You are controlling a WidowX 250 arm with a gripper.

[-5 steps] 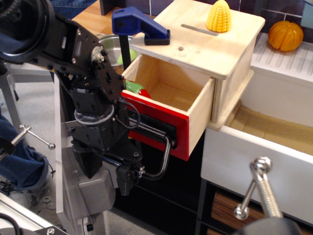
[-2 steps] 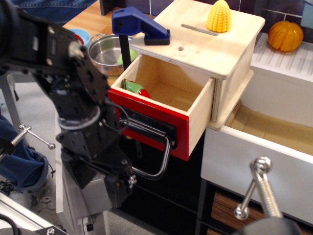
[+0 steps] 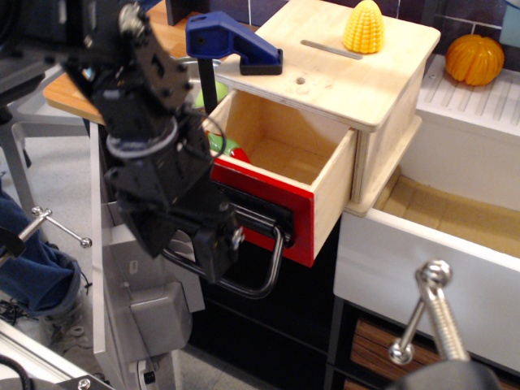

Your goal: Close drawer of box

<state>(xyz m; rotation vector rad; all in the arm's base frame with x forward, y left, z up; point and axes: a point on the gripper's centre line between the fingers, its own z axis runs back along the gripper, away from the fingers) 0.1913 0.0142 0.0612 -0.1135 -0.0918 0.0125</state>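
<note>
The pale plywood box (image 3: 357,77) stands on a wooden counter. Its drawer (image 3: 325,183) is pulled well out, with the red front panel (image 3: 280,207) facing me and the black loop handle (image 3: 275,264) hanging below it. My black gripper (image 3: 218,253) is low at the left end of the red front, against the handle's left end. Its body covers that end of the panel. The fingers are dark and merge with the handle, so their stance is unclear. A red and green item (image 3: 233,151) lies inside the drawer.
A blue clamp (image 3: 231,41) grips the box top's left edge. A yellow corn toy (image 3: 363,26) stands on the top. An orange pumpkin (image 3: 474,58) sits at the far right. A wide white sink (image 3: 422,252) is below right. A metal knob (image 3: 435,276) is near the camera.
My arm swung out to the left and down, then came back up and right against the red front's left end. The drawer looks as far out as before.
</note>
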